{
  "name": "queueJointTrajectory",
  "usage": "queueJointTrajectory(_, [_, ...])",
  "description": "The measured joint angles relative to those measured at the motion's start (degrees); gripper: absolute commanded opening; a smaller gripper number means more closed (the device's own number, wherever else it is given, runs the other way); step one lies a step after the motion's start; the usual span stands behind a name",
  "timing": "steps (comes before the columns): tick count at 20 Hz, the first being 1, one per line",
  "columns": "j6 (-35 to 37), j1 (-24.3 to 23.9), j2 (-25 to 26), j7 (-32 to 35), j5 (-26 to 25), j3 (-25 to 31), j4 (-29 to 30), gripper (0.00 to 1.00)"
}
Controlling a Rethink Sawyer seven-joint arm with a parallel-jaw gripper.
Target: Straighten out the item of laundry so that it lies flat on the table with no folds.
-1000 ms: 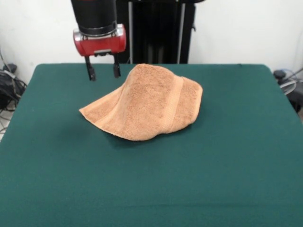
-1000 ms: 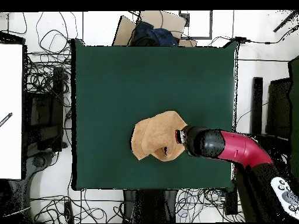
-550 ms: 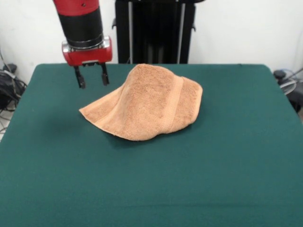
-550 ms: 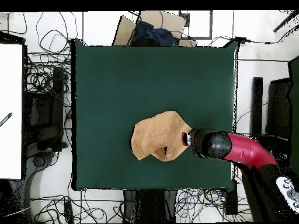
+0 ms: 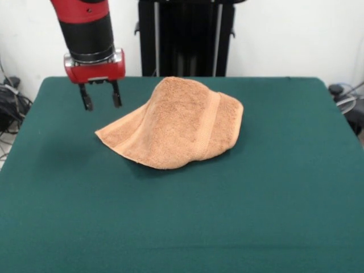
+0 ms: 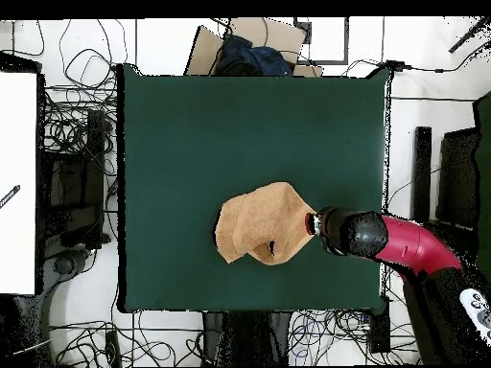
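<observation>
1. The hand towel (image 5: 173, 124) is soft terry cloth; I judge it light and limp, so it will sag and drag when lifted and will not hold a shape.
2. It lies folded over itself in a rumpled heap on the table (image 5: 273, 216), around the middle of the width and closer to the edge where the arm comes in.
3. A good place to take hold seems to be the low pointed corner of the towel, which rests flat on the green cloth and points toward the gripper's side.
4. The gripper (image 5: 100, 99) hangs above the table just beside that corner, not touching the towel; its two fingers stand apart with nothing between them.
5. In the overhead view the gripper (image 6: 314, 224) is at the towel's (image 6: 261, 224) edge.
</observation>
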Motion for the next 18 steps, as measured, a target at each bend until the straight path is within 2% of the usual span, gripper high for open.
queueJointTrajectory(12, [0.0,0.56,-1.84,0.0,0.0,-0.02,-1.07,1.0])
queueJointTrajectory(18, [0.01,2.61,-2.35,0.0,0.0,-0.16,-1.08,1.0])
